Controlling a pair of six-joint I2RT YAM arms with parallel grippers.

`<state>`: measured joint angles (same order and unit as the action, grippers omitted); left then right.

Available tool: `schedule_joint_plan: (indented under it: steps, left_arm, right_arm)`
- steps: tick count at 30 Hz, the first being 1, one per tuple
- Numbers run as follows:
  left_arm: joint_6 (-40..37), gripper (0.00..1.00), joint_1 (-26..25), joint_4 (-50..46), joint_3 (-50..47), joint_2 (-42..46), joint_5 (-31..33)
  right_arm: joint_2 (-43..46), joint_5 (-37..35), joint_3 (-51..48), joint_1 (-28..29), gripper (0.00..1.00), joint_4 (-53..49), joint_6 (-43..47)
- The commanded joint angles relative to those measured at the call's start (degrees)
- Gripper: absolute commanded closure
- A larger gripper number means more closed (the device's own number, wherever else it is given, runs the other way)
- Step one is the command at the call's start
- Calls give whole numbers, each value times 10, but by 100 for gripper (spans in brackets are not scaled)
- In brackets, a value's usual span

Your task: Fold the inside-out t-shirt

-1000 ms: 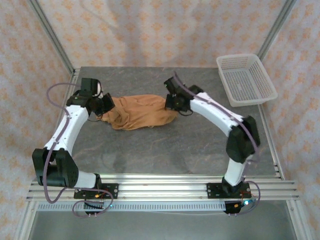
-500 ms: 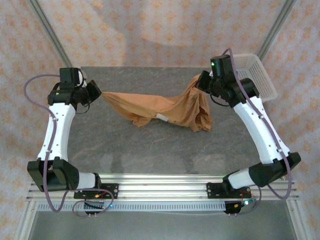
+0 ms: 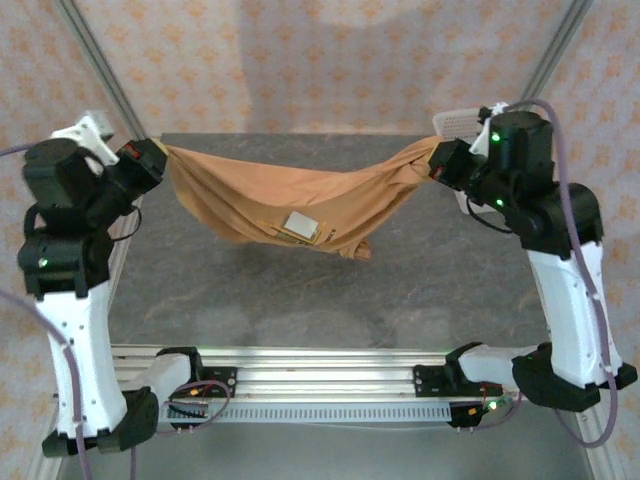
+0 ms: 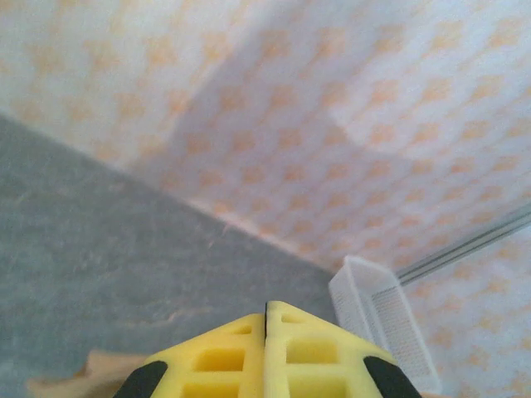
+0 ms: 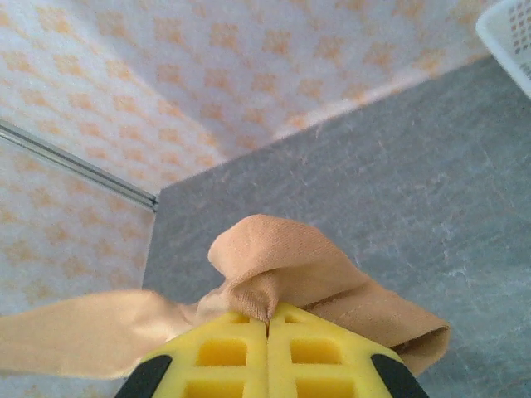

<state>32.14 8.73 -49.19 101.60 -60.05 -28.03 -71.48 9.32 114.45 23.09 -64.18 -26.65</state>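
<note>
The inside-out t-shirt (image 3: 290, 205), tan with a white label (image 3: 300, 227) showing, hangs above the table as a sagging band stretched between both arms. My left gripper (image 3: 160, 156) is shut on its left end, high over the table's far left corner. In the left wrist view the yellow fingertips (image 4: 265, 312) meet, and a strip of the t-shirt (image 4: 70, 380) peeks out low on the left. My right gripper (image 3: 438, 160) is shut on the right end. In the right wrist view, a bunched fold of the t-shirt (image 5: 282, 257) is pinched at the gripper (image 5: 267, 315).
A white mesh basket (image 3: 455, 121) stands at the table's far right corner, mostly behind the right arm; it is also in the left wrist view (image 4: 377, 319) and the right wrist view (image 5: 510, 33). The grey table (image 3: 300, 300) lies beneath the hanging cloth. Patterned walls enclose it.
Both arms have risen and swung apart toward the far corners. The t-shirt has gone from a heap on the table to a stretched band hanging in the air.
</note>
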Motion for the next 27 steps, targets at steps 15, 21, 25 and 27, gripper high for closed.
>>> schedule_joint_plan:
  steps: [15, 21, 25, 27]
  left_arm:
    - [-37, 66, -69, 48, 133, -504, 23]
    - [-105, 47, -106, -68, 181, -568, 110]
    - [-72, 47, -131, 36, -98, -381, 117]
    - [-57, 48, -142, 70, -225, -298, 110]
  right_arm:
    - [-396, 32, 119, -116, 73, 85, 12]
    - [-538, 15, 249, -110, 51, -74, 46]
    - [-392, 13, -43, -70, 50, 47, 64]
    - [-316, 18, -176, -51, 52, 100, 62]
